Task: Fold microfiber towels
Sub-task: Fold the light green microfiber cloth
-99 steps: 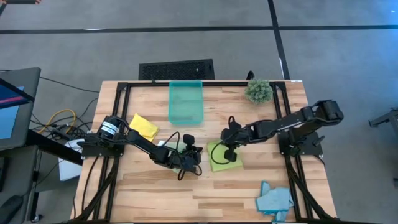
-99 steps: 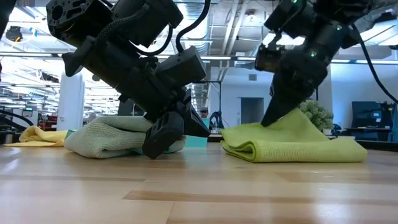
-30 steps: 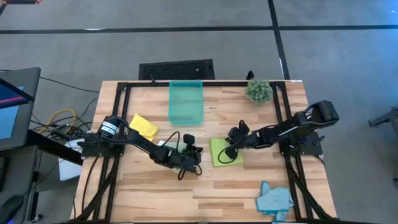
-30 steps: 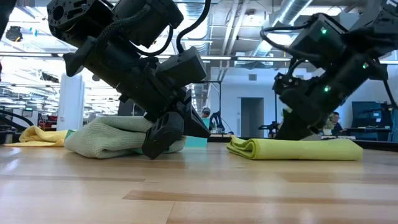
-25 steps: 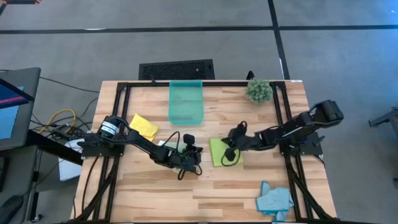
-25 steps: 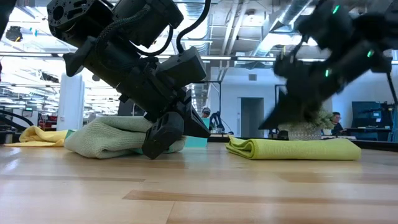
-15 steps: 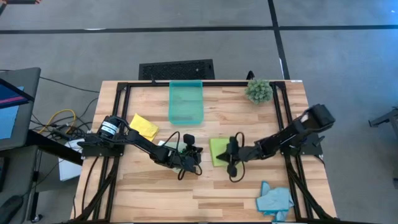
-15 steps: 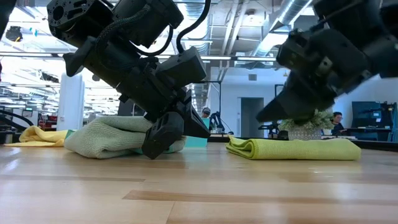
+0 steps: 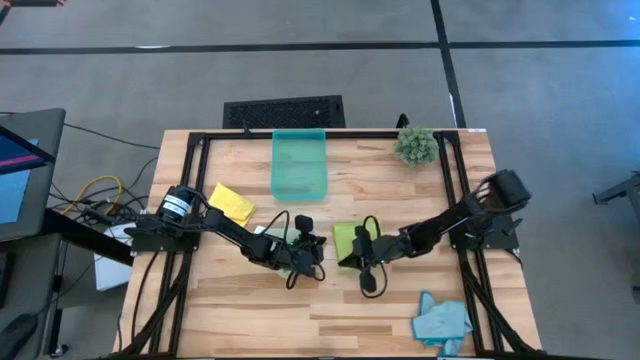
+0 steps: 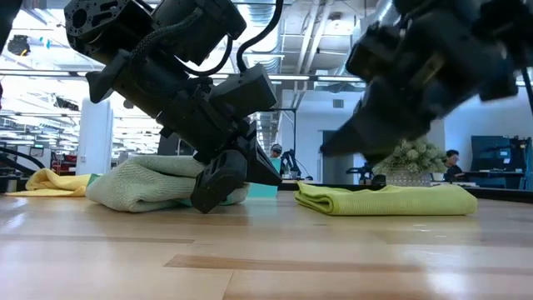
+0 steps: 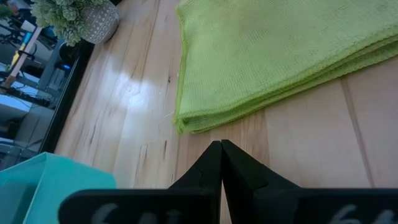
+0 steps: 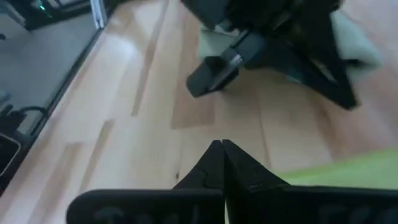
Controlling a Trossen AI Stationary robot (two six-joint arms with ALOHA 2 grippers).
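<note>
Wooden surface (image 9: 250,300): right claw (image 9: 365,283), pinched empty, hangs just beside the folded lime towel (image 9: 345,243); left claw (image 9: 297,272), also closed, sits farther off.

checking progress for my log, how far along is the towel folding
Done: the lime towel lies folded flat. In hand: nothing; both grippers are shut and empty, the left gripper by the bunched pale green towel, the right gripper off the lime one. Left: yellow towel, blue towel and pale green towel.
</note>
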